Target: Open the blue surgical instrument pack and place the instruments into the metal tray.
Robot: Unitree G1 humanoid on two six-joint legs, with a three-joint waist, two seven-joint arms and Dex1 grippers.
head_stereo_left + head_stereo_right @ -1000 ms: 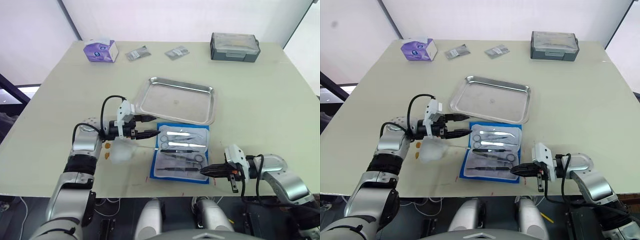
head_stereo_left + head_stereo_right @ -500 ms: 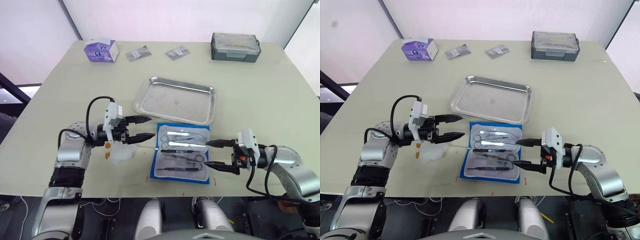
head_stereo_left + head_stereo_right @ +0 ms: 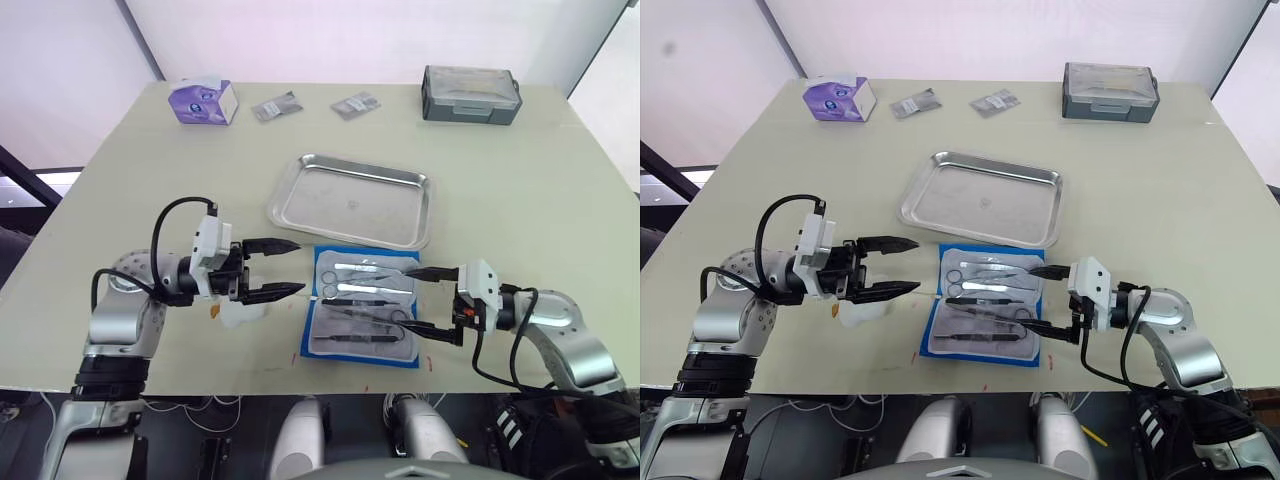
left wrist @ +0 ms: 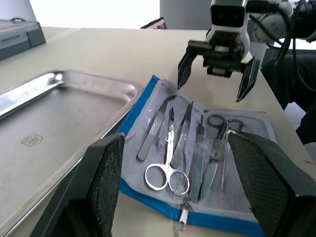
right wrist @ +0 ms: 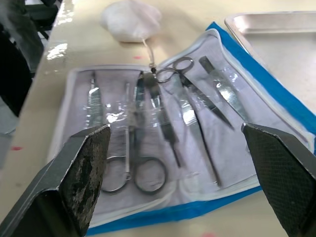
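Blue surgical instrument pack (image 3: 364,305) lies unfolded, instruments (image 4: 183,143) seemingly sleeved; both grippers (image 3: 283,268) (image 3: 412,300) spread wide.

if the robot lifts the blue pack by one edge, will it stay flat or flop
Probably flop: the blue pack looks like soft fabric lying open on the table. The steel tools sit under clear strips, so they may stay put, but their weight would likely sag it. Each hand is open, right hand nearest it.

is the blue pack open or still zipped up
Open. The blue surgical instrument pack lies spread flat, pale lining up, with the instruments exposed in a row inside it.
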